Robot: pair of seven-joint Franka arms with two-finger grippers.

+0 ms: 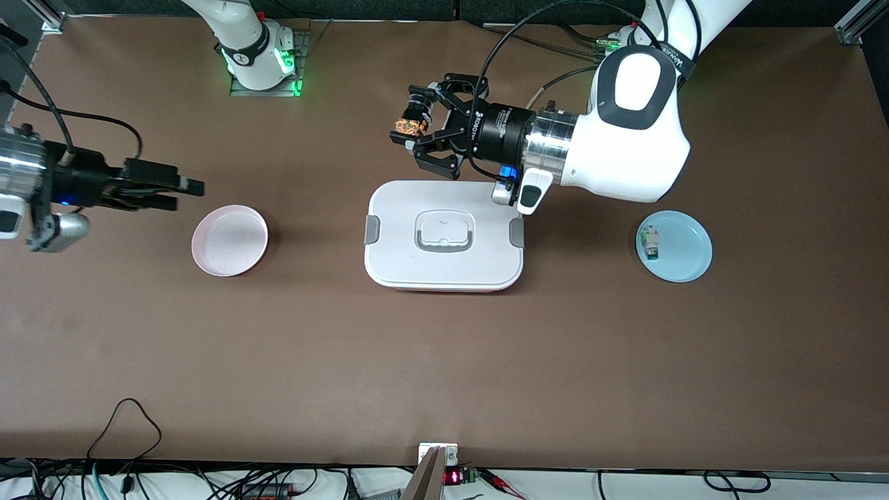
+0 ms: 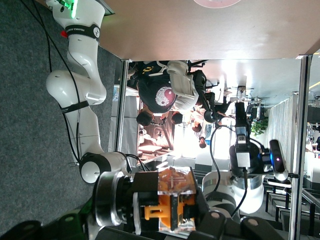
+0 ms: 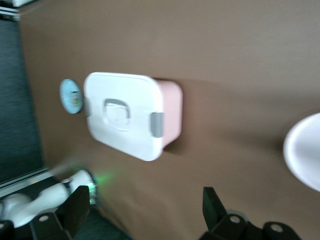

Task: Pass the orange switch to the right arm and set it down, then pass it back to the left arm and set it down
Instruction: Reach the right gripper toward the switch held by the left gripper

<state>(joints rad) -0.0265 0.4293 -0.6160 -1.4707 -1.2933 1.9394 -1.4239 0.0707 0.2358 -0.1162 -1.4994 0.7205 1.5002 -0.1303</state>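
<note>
My left gripper (image 1: 410, 128) is shut on the orange switch (image 1: 408, 127), a tiny black block with orange markings. It holds it in the air over bare table just past the box's edge toward the robots' bases. In the left wrist view the switch (image 2: 172, 206) sits clamped between the fingers. The white lidded box (image 1: 444, 235) stands mid-table; it also shows in the right wrist view (image 3: 125, 114). My right gripper (image 1: 187, 187) is open and empty, in the air near the pink plate (image 1: 230, 240), on the side toward the right arm's end.
A blue plate (image 1: 675, 246) with a tiny white-and-green component (image 1: 651, 242) lies toward the left arm's end. The pink plate's rim (image 3: 303, 150) shows in the right wrist view. Cables run along the table's edge nearest the front camera.
</note>
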